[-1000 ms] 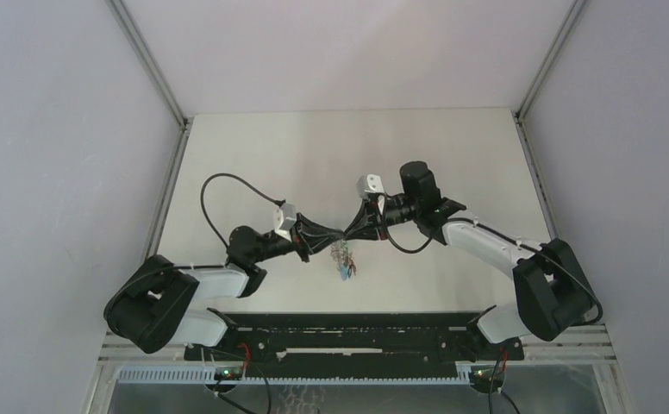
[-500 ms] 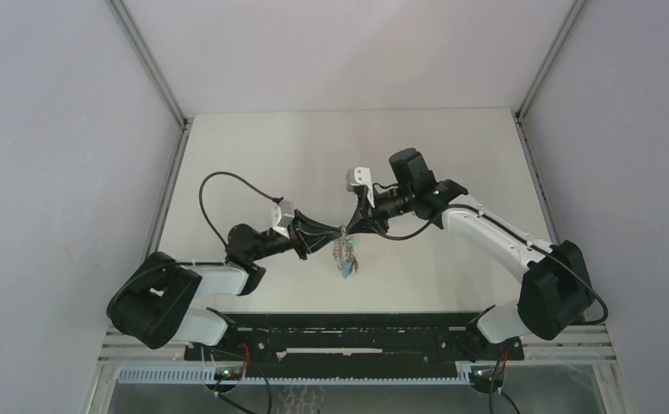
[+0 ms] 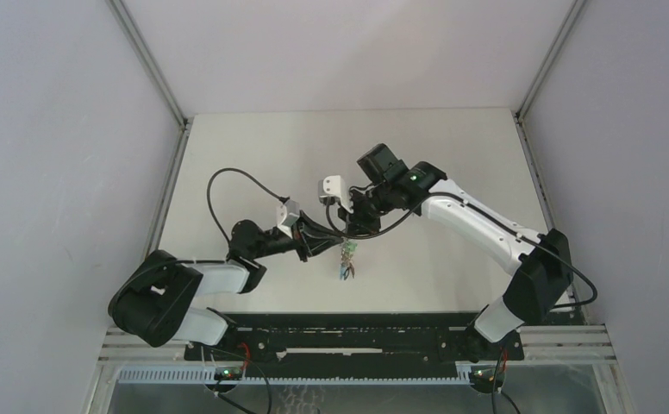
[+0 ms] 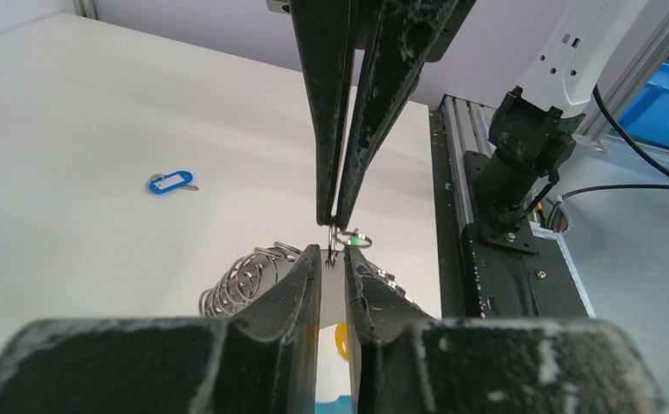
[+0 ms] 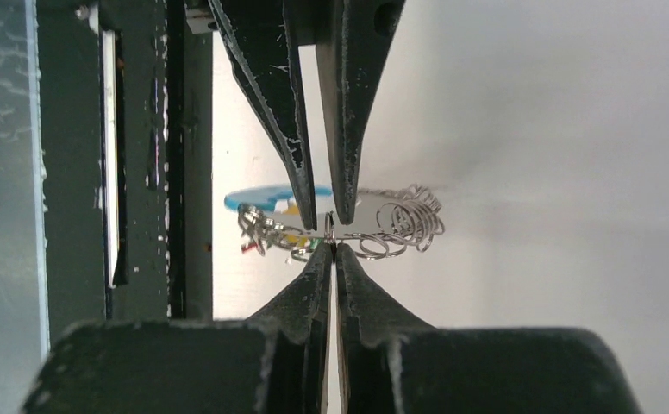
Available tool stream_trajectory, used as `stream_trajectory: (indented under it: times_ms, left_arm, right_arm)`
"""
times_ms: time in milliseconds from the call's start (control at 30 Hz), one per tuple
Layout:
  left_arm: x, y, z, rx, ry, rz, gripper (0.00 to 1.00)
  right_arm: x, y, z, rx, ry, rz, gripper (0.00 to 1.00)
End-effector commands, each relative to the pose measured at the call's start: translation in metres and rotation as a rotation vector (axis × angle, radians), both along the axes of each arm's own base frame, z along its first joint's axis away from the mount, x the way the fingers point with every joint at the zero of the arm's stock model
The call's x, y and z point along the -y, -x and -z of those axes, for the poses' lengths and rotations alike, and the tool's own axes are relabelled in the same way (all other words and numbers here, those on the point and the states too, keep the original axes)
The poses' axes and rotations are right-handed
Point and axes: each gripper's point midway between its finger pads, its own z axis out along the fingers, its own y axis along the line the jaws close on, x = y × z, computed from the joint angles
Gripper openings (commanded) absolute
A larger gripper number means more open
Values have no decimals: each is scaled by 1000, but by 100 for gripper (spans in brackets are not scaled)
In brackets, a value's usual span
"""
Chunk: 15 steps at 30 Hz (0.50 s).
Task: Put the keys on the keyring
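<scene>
1. The counter (image 3: 253, 155) is white and bounded by enclosure walls (image 3: 72, 172) at the far, left and right edges. A black rail (image 3: 348, 332) runs along the near edge.
2. Open surface extends from the work point to the far edge and to both side edges. The least room is on the near side, toward the rail.
3. The right arm (image 3: 478, 224) reaches in from the right and the left arm (image 3: 219, 278) from the left. They meet above the counter's near-centre.
4. The right tool (image 5: 334, 249) has its tips pressed together on a thin silver link of the keyring (image 5: 404, 220).
5. The left tool (image 4: 334, 257) stands tip to tip against the right tool. Its jaws are slightly apart, with a narrow gap visible between them.
6. The keyring hangs at the meeting point of the two tools, above the counter. Its light-blue sleeve (image 5: 258, 197) lies toward the rail side and its coiled silver links toward the open side.
7. The keys (image 4: 353, 244) hang bunched in the same bundle. A green tag sits just beside the tool tips and a yellow tag (image 4: 340, 341) lower down.
8. One loose blue-tagged key (image 4: 170, 182) lies flat on the counter, well apart from the bundle.
</scene>
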Motion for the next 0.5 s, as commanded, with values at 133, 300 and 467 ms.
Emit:
stream_trajectory:
  times_ms: [133,300,467]
  left_arm:
    - [8,-6,-17,80,3,39,21]
    - [15,-4,-10,75,-26,62,20]
    - [18,-4,-6,73,-44,72,20]
  right_arm:
    - [3,0,-10,55,107,-31,0]
    - [-1,2,-13,61,124,-58,0]
    - [-5,4,-14,61,139,-83,0]
